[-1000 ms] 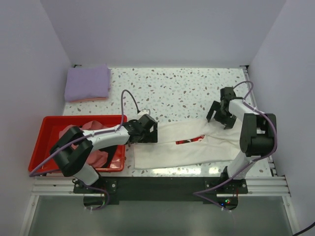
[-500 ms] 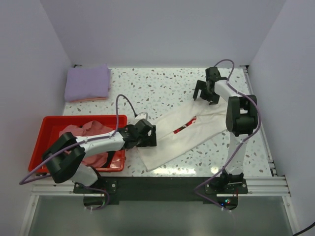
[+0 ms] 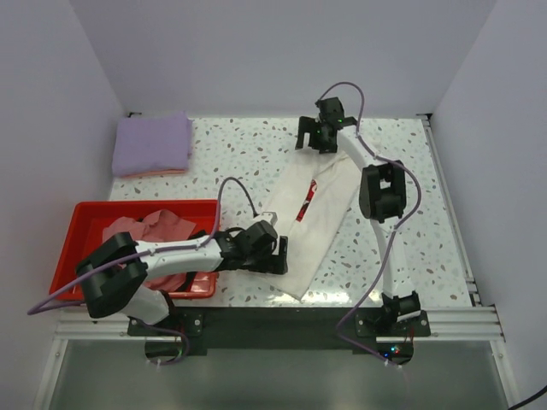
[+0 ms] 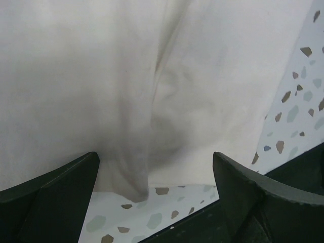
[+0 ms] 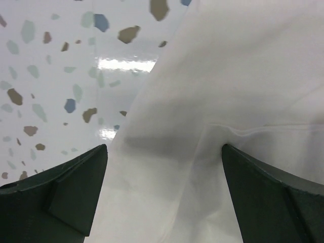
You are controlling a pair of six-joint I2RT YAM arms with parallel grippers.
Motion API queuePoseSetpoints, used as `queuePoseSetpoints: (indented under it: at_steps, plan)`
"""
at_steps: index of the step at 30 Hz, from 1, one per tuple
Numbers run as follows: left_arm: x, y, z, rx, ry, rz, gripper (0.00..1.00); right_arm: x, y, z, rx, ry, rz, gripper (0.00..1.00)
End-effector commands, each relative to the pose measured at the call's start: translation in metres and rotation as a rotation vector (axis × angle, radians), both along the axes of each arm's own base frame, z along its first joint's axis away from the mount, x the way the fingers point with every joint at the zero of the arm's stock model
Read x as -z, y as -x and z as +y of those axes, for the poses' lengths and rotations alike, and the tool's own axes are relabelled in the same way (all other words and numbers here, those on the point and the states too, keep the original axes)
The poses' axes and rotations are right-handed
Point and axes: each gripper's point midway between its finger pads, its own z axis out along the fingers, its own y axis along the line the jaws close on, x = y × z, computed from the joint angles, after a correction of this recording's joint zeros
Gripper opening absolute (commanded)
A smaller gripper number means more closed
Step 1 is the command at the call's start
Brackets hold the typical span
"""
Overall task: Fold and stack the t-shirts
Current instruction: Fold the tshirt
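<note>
A cream-white t-shirt (image 3: 318,218) with a red chest print (image 3: 308,197) lies as a long folded strip, running diagonally from back centre to the front. My left gripper (image 3: 279,256) is at its near end, open, with the hem (image 4: 152,101) lying between its fingers (image 4: 61,187). My right gripper (image 3: 317,141) is at its far end, open, with cloth (image 5: 217,76) filling the gap between its fingers (image 5: 76,187). A folded lavender t-shirt (image 3: 152,145) lies at the back left. A pink t-shirt (image 3: 162,226) sits crumpled in the tray. A black one shows beside it.
A red plastic tray (image 3: 81,231) stands at the front left, beside my left arm. Speckled tabletop (image 3: 256,154) shows around the shirt. White walls close in the back and both sides. The table's front edge (image 4: 202,217) runs just under my left gripper.
The cream shirt has swung from lying across the front to a steep diagonal. My right gripper moved far back and left with one end. My left gripper moved right and nearer with the other.
</note>
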Motion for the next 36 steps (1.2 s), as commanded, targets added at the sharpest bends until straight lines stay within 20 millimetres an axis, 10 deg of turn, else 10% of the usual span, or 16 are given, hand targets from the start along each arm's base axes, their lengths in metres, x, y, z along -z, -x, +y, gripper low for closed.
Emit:
queuePoseSetpoints:
  at_steps: [1,7,12,19,25,26,28,29,36]
  plan:
    - [0.034,0.068,0.018,0.116,-0.09,0.267,1.0,0.029,0.02,0.043,-0.131,-0.064,0.091,0.99]
    - [0.019,0.067,-0.009,0.216,-0.048,0.225,1.0,-0.021,0.011,0.07,-0.24,-0.107,-0.047,0.99]
    - [0.004,0.065,-0.025,0.286,-0.002,0.186,1.0,-0.102,0.002,0.078,-0.312,-0.127,-0.216,0.99]
    - [-0.045,0.042,-0.036,0.311,0.037,0.03,1.0,-0.183,0.018,0.067,-0.346,-0.099,-0.35,0.99]
    - [-0.062,0.02,-0.024,0.253,-0.007,-0.082,1.0,-0.18,0.073,0.027,-0.217,-0.022,-0.271,0.99]
    - [-0.061,0.016,-0.02,0.237,-0.022,-0.092,1.0,-0.149,0.092,0.017,-0.184,-0.009,-0.186,0.99]
    - [-0.059,0.0,-0.014,0.201,-0.031,-0.119,1.0,-0.16,0.118,0.017,-0.157,-0.071,-0.188,0.99]
    - [-0.059,-0.005,-0.014,0.193,-0.021,-0.128,1.0,-0.126,0.141,0.011,-0.15,-0.066,-0.105,0.99]
    - [-0.04,-0.017,-0.034,0.272,0.143,-0.081,1.0,-0.075,0.229,0.012,-0.136,-0.1,0.023,0.99]
